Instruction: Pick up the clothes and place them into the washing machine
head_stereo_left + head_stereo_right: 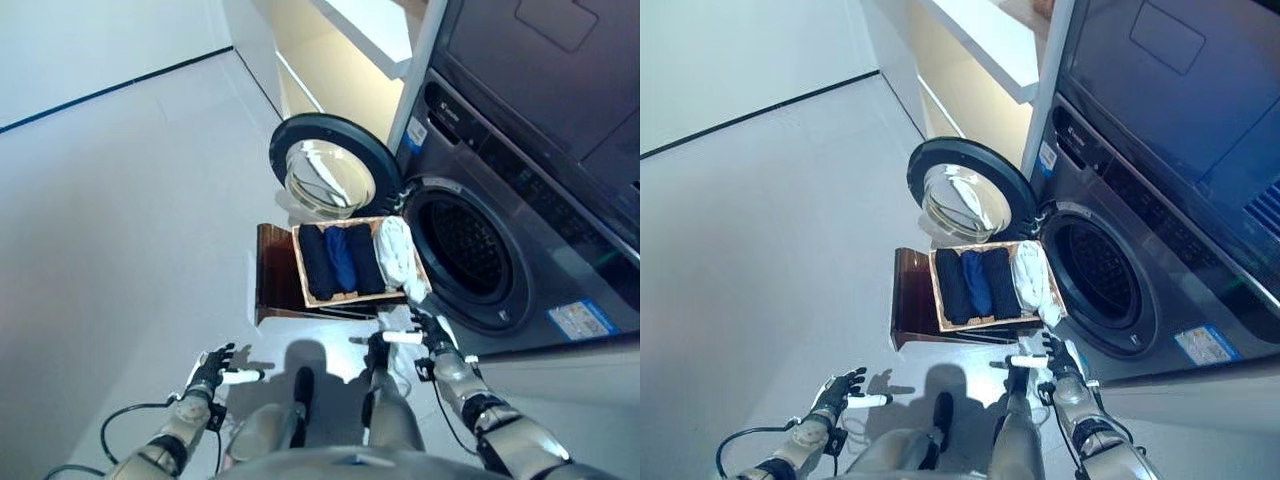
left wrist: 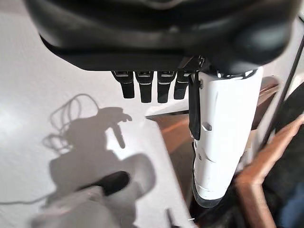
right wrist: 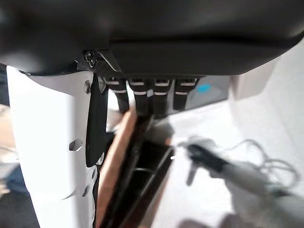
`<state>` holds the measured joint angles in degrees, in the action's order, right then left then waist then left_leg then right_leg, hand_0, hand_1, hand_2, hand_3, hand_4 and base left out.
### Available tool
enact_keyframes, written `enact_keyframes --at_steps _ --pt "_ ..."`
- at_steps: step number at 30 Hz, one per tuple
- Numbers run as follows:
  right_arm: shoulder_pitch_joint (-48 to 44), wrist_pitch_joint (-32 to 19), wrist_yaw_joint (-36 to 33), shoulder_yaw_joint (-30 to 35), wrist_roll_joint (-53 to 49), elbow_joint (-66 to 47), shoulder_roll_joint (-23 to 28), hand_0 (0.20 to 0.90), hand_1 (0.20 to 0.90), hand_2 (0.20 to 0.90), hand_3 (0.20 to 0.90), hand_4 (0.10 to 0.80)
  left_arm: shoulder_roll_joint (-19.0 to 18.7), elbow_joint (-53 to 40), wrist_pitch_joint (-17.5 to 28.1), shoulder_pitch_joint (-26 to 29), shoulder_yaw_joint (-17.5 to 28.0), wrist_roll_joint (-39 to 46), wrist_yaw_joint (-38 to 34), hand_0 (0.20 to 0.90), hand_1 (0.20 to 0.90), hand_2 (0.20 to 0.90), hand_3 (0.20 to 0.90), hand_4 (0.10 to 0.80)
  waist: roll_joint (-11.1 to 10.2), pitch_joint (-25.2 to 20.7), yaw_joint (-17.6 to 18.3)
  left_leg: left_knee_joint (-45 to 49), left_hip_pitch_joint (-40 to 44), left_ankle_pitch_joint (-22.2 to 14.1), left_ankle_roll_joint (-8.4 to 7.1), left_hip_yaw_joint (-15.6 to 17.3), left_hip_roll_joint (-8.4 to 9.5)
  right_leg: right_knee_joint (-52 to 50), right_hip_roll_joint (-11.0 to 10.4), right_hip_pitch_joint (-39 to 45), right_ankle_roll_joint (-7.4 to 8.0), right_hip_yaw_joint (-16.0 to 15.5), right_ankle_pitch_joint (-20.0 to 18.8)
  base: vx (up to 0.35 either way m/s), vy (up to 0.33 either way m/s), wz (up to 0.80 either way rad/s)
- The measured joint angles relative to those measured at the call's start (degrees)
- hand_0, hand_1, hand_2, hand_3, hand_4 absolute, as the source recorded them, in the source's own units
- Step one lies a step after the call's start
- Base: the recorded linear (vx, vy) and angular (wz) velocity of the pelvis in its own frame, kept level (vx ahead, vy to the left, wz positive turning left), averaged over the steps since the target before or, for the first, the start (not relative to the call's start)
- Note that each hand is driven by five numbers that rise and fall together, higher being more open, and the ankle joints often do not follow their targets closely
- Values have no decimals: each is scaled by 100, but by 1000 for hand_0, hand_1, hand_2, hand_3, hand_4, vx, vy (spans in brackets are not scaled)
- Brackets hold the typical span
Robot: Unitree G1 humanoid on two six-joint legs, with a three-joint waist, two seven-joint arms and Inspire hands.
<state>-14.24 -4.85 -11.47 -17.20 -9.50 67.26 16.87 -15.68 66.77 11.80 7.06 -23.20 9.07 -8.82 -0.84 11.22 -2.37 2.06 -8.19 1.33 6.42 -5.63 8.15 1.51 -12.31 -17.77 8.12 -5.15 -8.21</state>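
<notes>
A front-loading washing machine [image 1: 480,250] is standing with its round door [image 1: 330,170] swung wide open toward the robot's left, the dark drum [image 1: 462,248] showing. Directly in front of the machine a wicker basket [image 1: 303,262] is sitting on top of a brown wooden stand [image 1: 272,280] on the pale floor [image 1: 120,220]. The clothes are lying inside the basket: rolled dark navy pieces [image 1: 316,262] and a blue piece [image 1: 341,258] side by side, with a white garment [image 1: 394,250] bunched along the basket edge nearest the drum. Nothing is showing inside the drum. The left hand [image 1: 212,372] is hanging low over the floor, well apart from the stand, its fingers [image 2: 142,86] hanging relaxed and released, holding nothing, white-covered thumb [image 2: 221,137] standing out. The right hand [image 1: 425,325] is reaching just beside the near corner of the basket under the white garment; in the right wrist view its fingers [image 3: 142,97] are extending straight over the basket's edge, empty, with the thumb's white cover [image 3: 50,152] alongside. Whether the hand is touching the basket cannot be told. A white shelf unit [image 1: 340,50] is standing beyond the machine's door.
</notes>
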Motion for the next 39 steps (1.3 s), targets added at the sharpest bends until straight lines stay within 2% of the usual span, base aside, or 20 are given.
enact_keyframes --at_steps 2,5,6,8,10,12,14,15,16,17,18,19,21,23,27,28,29,31,34,39 --pt "114 1 -11 33 7 -2 52 900 900 900 900 800 103 -20 10 5 -12 -2 -34 900 900 900 900 800 37 -27 45 -50 18 -79 -162 -247 -138 -111 95 55 -144 -84 -353 244 -273 91" --pt "189 9 -40 175 10 -20 55 900 900 900 900 800 171 -107 -8 -200 -21 -2 -33 900 900 900 900 800 169 -87 135 377 48 -216 -623 -107 -679 -107 491 429 -580 -345 -223 41 -229 67" --pt "171 4 -100 181 2 -32 85 900 900 900 900 800 182 -110 -18 -221 -55 1 -26 900 900 900 900 800 157 -80 66 939 -146 -305 -764 -117 -695 -112 589 527 -671 -383 -171 -122 -144 30" --pt "48 -30 -265 213 -3 -81 224 900 900 900 900 800 161 -271 -15 -122 -193 43 -63 900 900 900 900 800 -6 -91 -60 2257 -905 -136 -1082 -262 -547 -184 540 468 -796 -367 -81 -2 -134 12" --pt "-223 -18 -340 206 -14 34 308 900 900 900 900 800 188 -328 3 -64 -243 47 -60 900 900 900 900 800 51 -112 -157 2621 -1145 17 -1239 -425 -556 -260 601 425 -893 -387 -29 120 -59 -1" --pt "-472 -24 -382 193 -74 120 348 900 900 900 900 800 173 -450 10 -29 -232 49 -85 900 900 900 900 800 44 -93 -184 2299 -1212 -86 -1194 -348 -664 -207 635 402 -984 -379 42 240 37 2" --pt "-646 -30 -398 91 -138 114 407 900 900 900 900 800 169 -532 14 43 -240 46 -132 900 900 900 900 800 84 -117 -178 742 -1002 -53 -1173 -41 -841 -183 691 257 -983 -316 85 179 90 4" --pt "-679 -15 -401 81 -186 121 450 900 900 900 900 800 185 -556 14 46 -245 45 -131 900 900 900 900 800 211 -144 -189 187 -949 -16 -1182 38 -1010 -161 834 216 -949 -248 60 114 75 -1" --pt "-693 -6 -400 72 -209 132 447 900 900 900 900 800 181 -576 12 70 -241 47 -136 900 900 900 900 800 264 -135 -213 -33 -902 -22 -1172 62 -1050 -165 938 215 -846 -165 -35 152 134 -14" --pt "-695 -8 -382 71 -225 131 444 900 900 900 900 800 174 -605 12 41 -245 47 -150 900 900 900 900 800 362 -155 -310 -335 -748 -18 -1175 50 -1187 -151 1140 197 -920 87 -43 93 136 -55" --pt "-728 -9 -392 33 -225 135 434 900 900 900 900 800 170 -608 14 1 -239 47 -150 900 900 900 900 800 418 -147 -412 -375 -641 93 -1082 -7 -1181 -148 1278 177 -925 195 -39 110 204 -94" --pt "-788 -13 -395 -35 -224 129 402 900 900 900 900 800 143 -587 -3 -28 -231 53 -151 900 900 900 900 800 374 -120 -545 -308 -655 246 -1023 29 -1176 -216 1277 62 -930 292 -28 20 119 -108" --pt "-903 -24 -384 -135 -224 116 375 900 900 900 900 800 144 -560 -22 -98 -244 59 -147 900 900 900 900 800 389 -99 -624 -69 -805 312 -893 334 -1102 -283 1127 -143 -813 257 53 57 152 -100" --pt "-958 4 -385 -187 -228 235 307 900 900 900 900 800 146 -473 -8 -130 -227 69 -150 900 900 900 900 800 477 -47 -631 78 -844 304 -707 459 -994 -452 911 -233 -746 65 90 117 239 -57" --pt "-958 23 -379 -206 -225 411 241 900 900 900 900 800 104 -470 6 -58 -203 148 -257 900 900 900 900 800 509 -30 -641 250 -897 205 -534 542 -696 -563 604 -424 -536 96 81 41 141 -27" --pt "-1001 24 -390 -223 -224 404 243 900 900 900 900 800 87 -543 6 -88 -189 197 -272 900 900 900 900 800 508 -14 -649 305 -964 182 -473 596 -692 -588 564 -495 -499 47 92 -11 49 -36" --pt "-1113 24 -401 -254 -222 396 248 900 900 900 900 800 55 -680 12 -72 -181 266 -286 900 900 900 900 800 523 32 -709 308 -1065 164 -366 774 -714 -750 411 -680 -446 -245 165 10 -5 -36" --pt "-1422 92 -458 -254 -224 596 259 900 900 900 900 800 -34 -998 27 -55 -157 319 -298 900 900 900 900 800 537 64 -808 359 -1273 160 -348 792 -731 -1057 289 -797 -518 -518 213 61 -11 -14" --pt "-1812 121 -627 -238 -228 818 388 900 900 900 900 800 -106 -1482 128 -80 -158 341 -304 900 900 900 900 800 669 219 -822 380 -1305 257 -398 689 -738 -1023 344 -746 -500 -538 177 32 20 16" --pt "-2701 128 -928 -289 -232 1313 548 900 900 900 900 800 -233 -2236 240 -87 -163 513 -375 900 900 900 900 800 701 489 -943 358 -1333 260 -459 677 -739 -979 341 -766 -494 -542 181 29 11 2"
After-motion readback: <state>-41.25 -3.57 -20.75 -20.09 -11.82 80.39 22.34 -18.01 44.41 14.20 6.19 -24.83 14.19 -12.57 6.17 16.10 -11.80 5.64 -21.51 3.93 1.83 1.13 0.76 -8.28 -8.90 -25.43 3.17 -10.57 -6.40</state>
